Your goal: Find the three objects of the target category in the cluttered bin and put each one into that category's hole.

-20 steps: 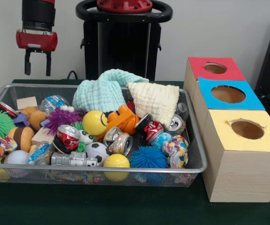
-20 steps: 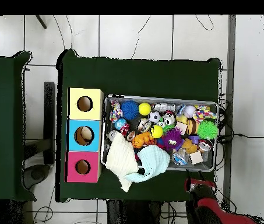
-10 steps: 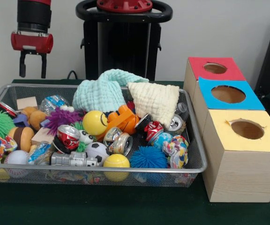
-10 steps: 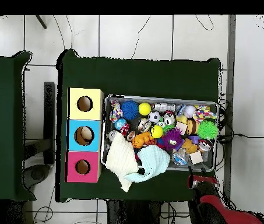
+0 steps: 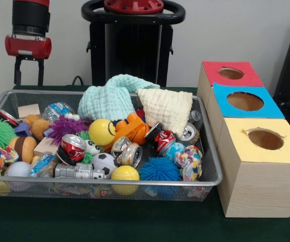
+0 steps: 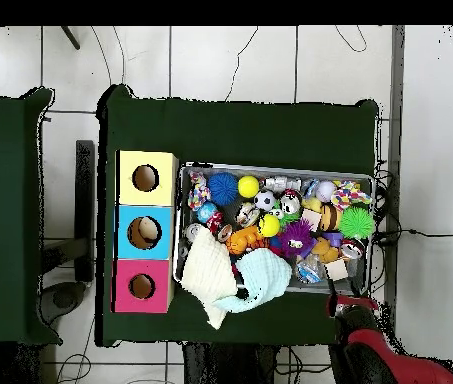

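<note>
The silver wire mesh bin [image 5: 211,160] sits on the green table, full of mixed things: crushed cans [image 5: 74,146], a yellow smiley ball [image 5: 101,132], a soccer ball [image 5: 104,162], a blue spiky ball [image 5: 158,169], a mint cloth [image 5: 111,97] and a cream cloth [image 5: 168,109]. It also shows in the overhead view [image 6: 270,168]. My gripper [image 5: 28,76] hangs open and empty above the bin's far left corner, clear of everything. In the overhead view my gripper [image 6: 348,300] is just outside the bin's lower right corner.
Three wooden boxes stand in a row right of the bin, each with a round hole: red top [image 5: 230,74], blue top [image 5: 244,101], yellow top [image 5: 266,139]. The robot's black pedestal [image 5: 130,45] stands behind the bin.
My gripper has moved left in the front view, still open and empty. Nothing in the bin has moved.
</note>
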Available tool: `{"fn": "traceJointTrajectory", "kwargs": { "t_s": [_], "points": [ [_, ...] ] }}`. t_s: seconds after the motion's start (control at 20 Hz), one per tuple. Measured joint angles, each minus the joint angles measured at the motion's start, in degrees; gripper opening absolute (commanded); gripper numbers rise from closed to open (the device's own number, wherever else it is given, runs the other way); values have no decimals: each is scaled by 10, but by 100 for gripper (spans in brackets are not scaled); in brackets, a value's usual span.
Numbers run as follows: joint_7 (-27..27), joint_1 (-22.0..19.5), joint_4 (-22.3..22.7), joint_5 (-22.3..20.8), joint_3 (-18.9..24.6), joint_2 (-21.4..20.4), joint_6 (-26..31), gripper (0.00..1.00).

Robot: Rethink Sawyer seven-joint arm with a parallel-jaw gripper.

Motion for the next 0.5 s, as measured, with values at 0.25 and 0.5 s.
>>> {"fn": "traceJointTrajectory", "kwargs": {
  "t_s": [0.25,0.5],
  "points": [
    [0,-16,-2,0,19,0,15,100],
    [0,-19,-4,0,23,0,22,100]
  ]
}}
